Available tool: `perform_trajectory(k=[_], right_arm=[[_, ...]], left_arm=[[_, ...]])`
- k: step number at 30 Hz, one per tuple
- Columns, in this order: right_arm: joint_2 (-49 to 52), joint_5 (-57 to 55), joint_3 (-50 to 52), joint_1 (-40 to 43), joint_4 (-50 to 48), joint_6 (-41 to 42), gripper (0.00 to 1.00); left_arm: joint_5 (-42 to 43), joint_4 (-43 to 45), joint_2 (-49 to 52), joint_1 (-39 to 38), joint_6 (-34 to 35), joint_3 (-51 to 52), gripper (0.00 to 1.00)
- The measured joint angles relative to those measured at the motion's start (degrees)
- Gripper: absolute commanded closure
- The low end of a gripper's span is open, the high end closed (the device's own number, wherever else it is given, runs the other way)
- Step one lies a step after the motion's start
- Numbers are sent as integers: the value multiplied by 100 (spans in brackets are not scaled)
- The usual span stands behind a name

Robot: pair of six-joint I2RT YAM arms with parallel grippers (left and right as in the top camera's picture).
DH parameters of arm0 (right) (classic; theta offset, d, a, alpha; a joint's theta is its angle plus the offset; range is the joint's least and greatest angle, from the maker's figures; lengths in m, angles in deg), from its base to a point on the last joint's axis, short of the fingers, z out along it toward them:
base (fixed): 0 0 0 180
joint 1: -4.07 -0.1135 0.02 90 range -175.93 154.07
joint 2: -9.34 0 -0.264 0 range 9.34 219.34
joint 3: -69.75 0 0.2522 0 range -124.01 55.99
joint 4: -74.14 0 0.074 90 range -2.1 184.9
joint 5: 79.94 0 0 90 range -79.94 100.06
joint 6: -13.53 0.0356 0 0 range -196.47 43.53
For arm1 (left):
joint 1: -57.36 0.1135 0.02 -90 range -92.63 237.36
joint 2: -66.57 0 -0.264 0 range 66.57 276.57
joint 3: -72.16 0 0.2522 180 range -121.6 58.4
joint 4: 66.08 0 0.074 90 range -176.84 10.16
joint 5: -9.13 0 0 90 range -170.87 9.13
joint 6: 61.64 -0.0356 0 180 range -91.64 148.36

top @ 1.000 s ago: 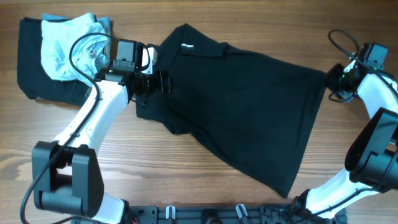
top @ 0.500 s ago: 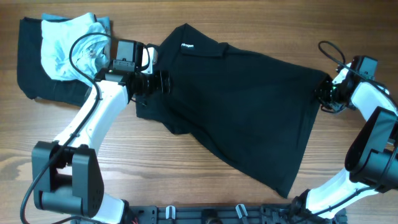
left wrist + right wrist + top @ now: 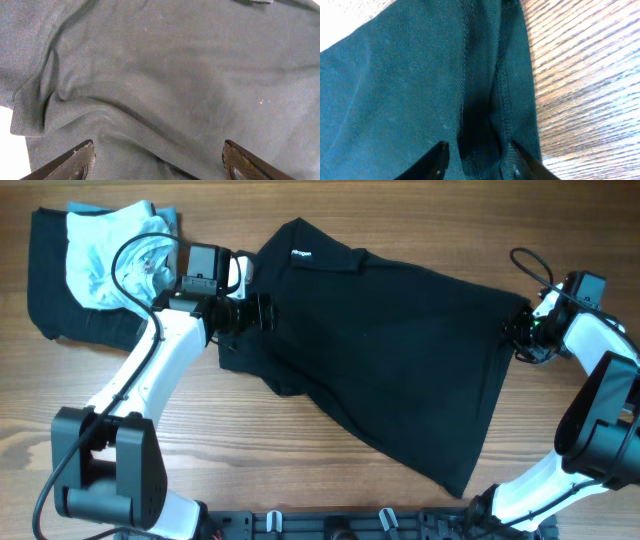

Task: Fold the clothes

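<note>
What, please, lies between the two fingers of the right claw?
A raised, stitched hem fold of the black polo shirt lies between the fingers of the right claw, with the wooden table beside it; the right wrist view shows this.

The left arm (image 3: pixel 150 370), white links with black joints, reaches from the near-left corner of the wooden worktop (image 3: pixel 300 470) toward the far edge. Its black two-finger left gripper (image 3: pixel 262 312) points right, raised above the table, jaws wide apart. The right arm (image 3: pixel 600 380), of the same build, is folded along the right edge. Its black right gripper (image 3: pixel 518 335) points left, held low, jaws partly apart.
</note>
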Motion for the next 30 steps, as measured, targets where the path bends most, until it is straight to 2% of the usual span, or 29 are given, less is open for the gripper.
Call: perform_trajectory(k=[4, 5, 8, 9, 22, 27, 28, 30], right_arm=[[0, -26, 0, 0, -4, 20, 69], [0, -26, 0, 0, -17, 22, 73], [2, -26, 0, 0, -52, 63, 94], [2, -26, 0, 0, -59, 33, 96], [-35, -22, 0, 0, -24, 57, 96], [-413, -142, 0, -2, 208, 55, 95], [-474, -197, 0, 0, 254, 52, 85], [-649, -376, 0, 0, 330, 24, 43]], left_arm=[[0, -13, 0, 0, 0, 0, 20], [0, -11, 0, 0, 0, 0, 20], [0, -13, 0, 0, -2, 0, 20], [0, -13, 0, 0, 0, 0, 20], [0, -11, 0, 0, 0, 0, 19], [2, -13, 0, 0, 0, 0, 19], [0, -11, 0, 0, 0, 0, 19], [2, -13, 0, 0, 0, 0, 19]])
